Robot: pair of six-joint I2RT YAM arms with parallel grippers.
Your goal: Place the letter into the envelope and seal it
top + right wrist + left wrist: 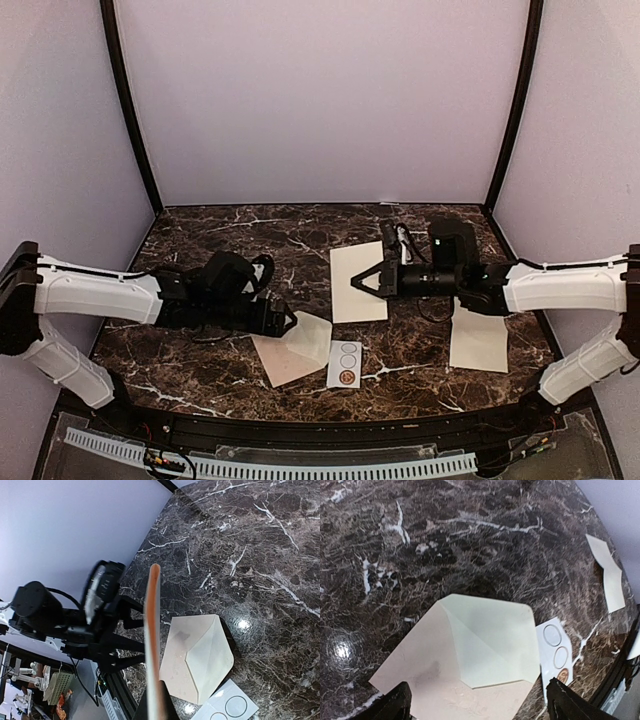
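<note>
Checking top external: envelope (278,362) lies flat near the front edge with its flap (312,338) open. The letter (358,305) is not yet inside and sits apart behind it, with the right gripper (365,283) on it. Left gripper (287,322) is at the envelope's left corner. Circle-printed card (345,363) is just beside the envelope, and a 2nd cream sheet (478,342) lies far right. Inserting and sealing are both left.

Left wrist: left gripper (480,707) has its fingers wide apart over the envelope (420,680), holding nothing. Bare marble table (470,540) lies beyond.

Right wrist: letter (152,630) shows edge-on, rising from the jaws, so likely clamped. Envelope (192,655) is below, with the left arm (75,620) close behind and the card (227,707) crowding its near side.
</note>
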